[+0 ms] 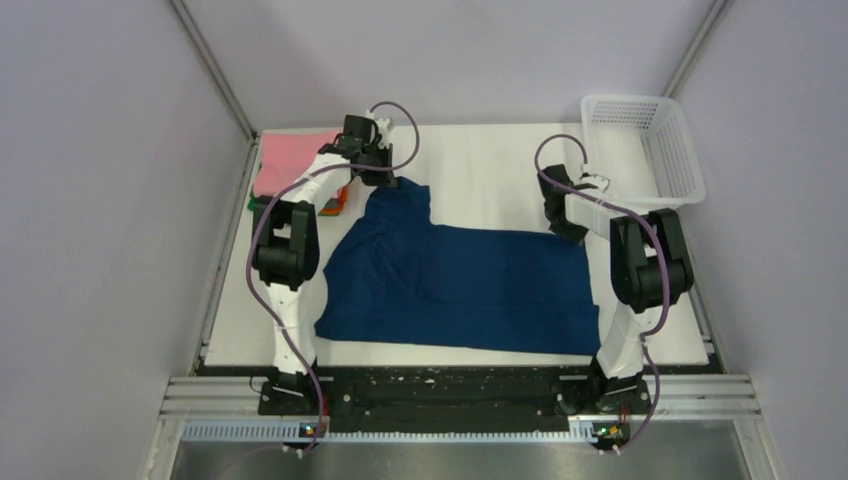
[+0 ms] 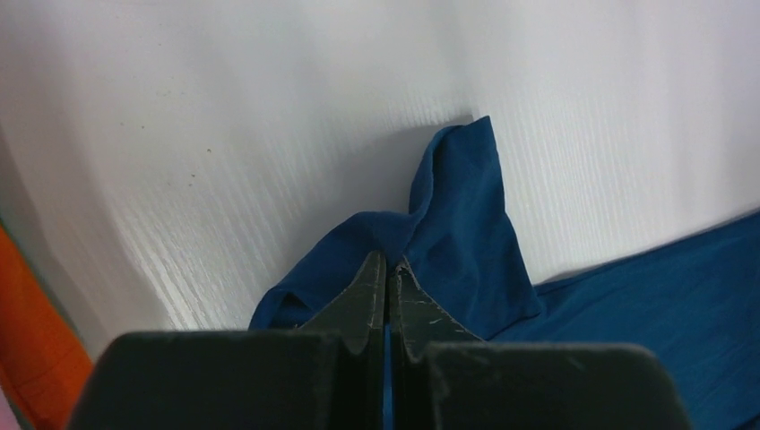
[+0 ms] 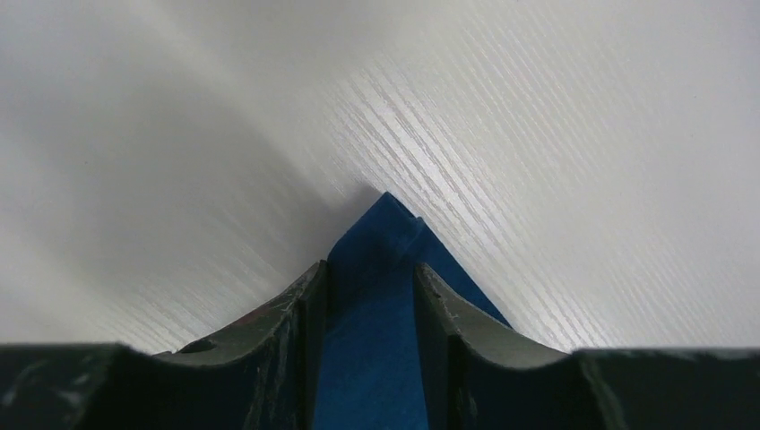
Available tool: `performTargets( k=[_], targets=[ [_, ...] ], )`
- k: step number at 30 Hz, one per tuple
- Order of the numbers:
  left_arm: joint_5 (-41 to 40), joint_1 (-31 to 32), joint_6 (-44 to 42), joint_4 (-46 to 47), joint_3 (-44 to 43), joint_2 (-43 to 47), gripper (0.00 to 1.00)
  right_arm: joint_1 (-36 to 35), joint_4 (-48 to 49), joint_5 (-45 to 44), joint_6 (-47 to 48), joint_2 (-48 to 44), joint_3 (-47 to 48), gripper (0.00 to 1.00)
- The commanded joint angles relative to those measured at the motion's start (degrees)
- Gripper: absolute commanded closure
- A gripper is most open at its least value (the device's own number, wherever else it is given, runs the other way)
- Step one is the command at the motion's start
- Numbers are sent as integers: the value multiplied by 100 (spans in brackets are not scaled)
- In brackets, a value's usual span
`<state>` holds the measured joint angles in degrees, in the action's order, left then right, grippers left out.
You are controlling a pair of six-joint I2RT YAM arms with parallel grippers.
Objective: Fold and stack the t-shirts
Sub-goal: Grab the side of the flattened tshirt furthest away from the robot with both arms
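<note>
White tabletop filled the overhead view, with pale walls on three sides and a white lattice basket at the far right corner. Across the middle lay the navy t-shirt, spread flat but rumpled toward its far left end. The left gripper sat on that far left corner and the right gripper on the far right one. From above I could not read either pair of jaws. A folded pink t-shirt lay at the far left. The left arm hid most of an orange t-shirt beneath it, and a green sliver beside that was too small to name.

On the left wrist camera the jaws were pressed almost together, with only a thin line of navy between them, so they had the cloth pinched. The fabric rose in a limp peak past the fingertips. I judged it light, soft and sure to sag and drag, so the hemmed corners were the places to hold. An orange edge was cut off at the frame's left.

On the right wrist camera the jaws stood slightly apart, and navy cloth filled the gap edge to edge, its hemmed corner poking just beyond them. I took that as a grip not yet closed, though the contact itself was out of sight. Nothing else of the shirt showed there.
</note>
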<state>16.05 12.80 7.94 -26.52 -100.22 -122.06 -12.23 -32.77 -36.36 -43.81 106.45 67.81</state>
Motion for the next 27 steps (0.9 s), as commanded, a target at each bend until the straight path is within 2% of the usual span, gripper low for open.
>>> performTargets(
  k=[1,5,8,15,20,27],
  targets=[
    [139,80,-197,200,142,506,100,11,-12,-213,-177,-242,-22,66],
    [200,129,-255,207,295,658,100,10,220,-236,-126,-280,-68,90],
    [161,176,-250,235,516,892,100,-5,649,-108,162,-593,-278,100],
    [-337,564,-245,604,1625,1864,100,-324,1209,153,589,-1794,-1219,100],
    [-939,1021,-297,561,2377,2757,100,-489,1030,319,620,-2620,-1819,100],
    [-1441,1330,165,595,3531,4024,100,-505,803,651,747,-3594,-2343,100]
  ],
)
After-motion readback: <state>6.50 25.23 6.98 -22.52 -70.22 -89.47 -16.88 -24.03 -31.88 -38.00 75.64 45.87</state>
